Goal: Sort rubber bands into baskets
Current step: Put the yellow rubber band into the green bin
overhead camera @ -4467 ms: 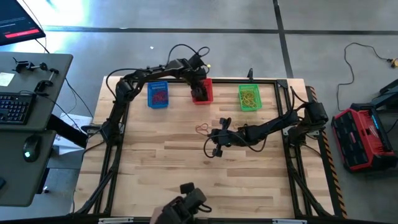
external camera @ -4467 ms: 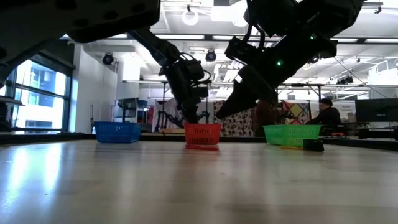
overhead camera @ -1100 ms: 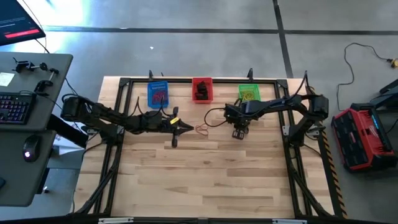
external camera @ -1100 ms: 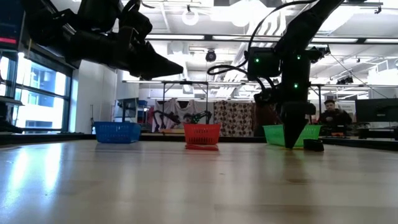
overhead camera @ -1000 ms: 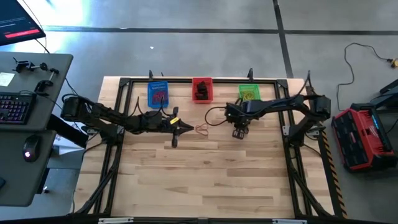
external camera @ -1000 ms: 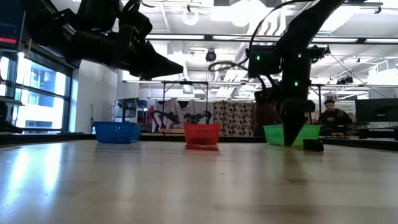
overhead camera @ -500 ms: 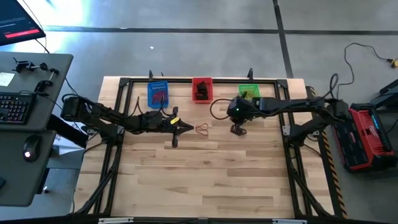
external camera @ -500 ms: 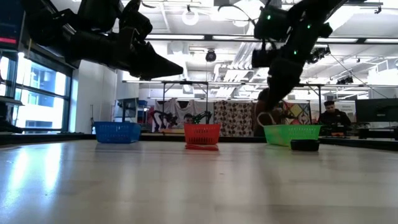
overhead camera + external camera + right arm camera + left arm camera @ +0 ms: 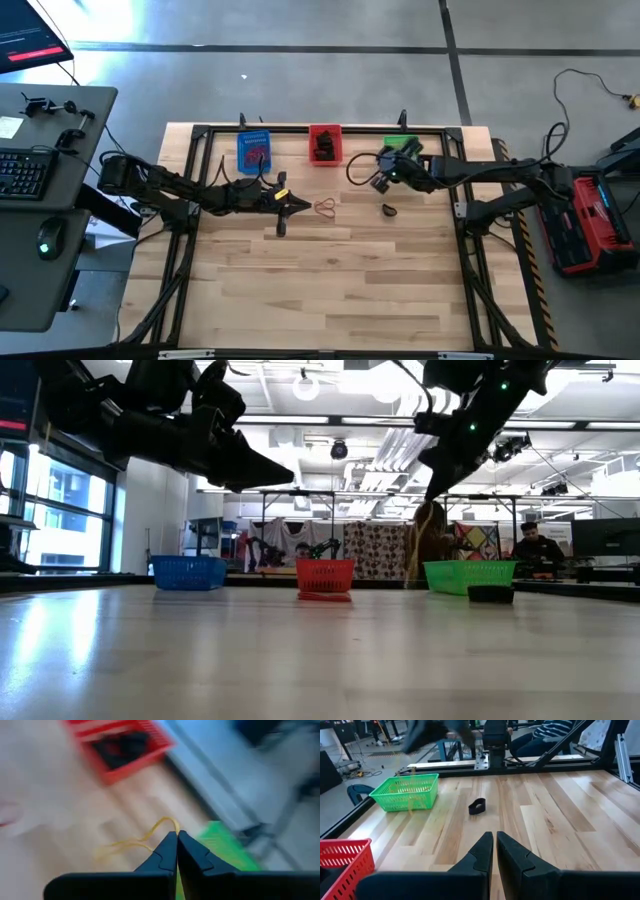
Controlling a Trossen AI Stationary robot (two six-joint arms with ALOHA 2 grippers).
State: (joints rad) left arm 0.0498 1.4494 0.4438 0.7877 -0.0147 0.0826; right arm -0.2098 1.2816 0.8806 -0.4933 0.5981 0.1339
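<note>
Right pincer (image 9: 176, 836), clenched on 1 yellowish rubber band (image 9: 135, 839), hangs beside the green basket (image 9: 400, 150) at the bench's far edge. Advice: centre over the basket before releasing. Left pincer (image 9: 495, 840), clenched empty, waits mid-bench near the red bands (image 9: 325, 208).

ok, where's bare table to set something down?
The near half of the table, from the arms to the front frame, is bare. It is crowded at the far edge: blue basket, red basket, green basket, red bands and black band just in front.

Baskets blue (image 9: 254, 152), red (image 9: 324, 144), green (image 9: 470, 576); dangling band (image 9: 137, 840) seemingly yellow.
</note>
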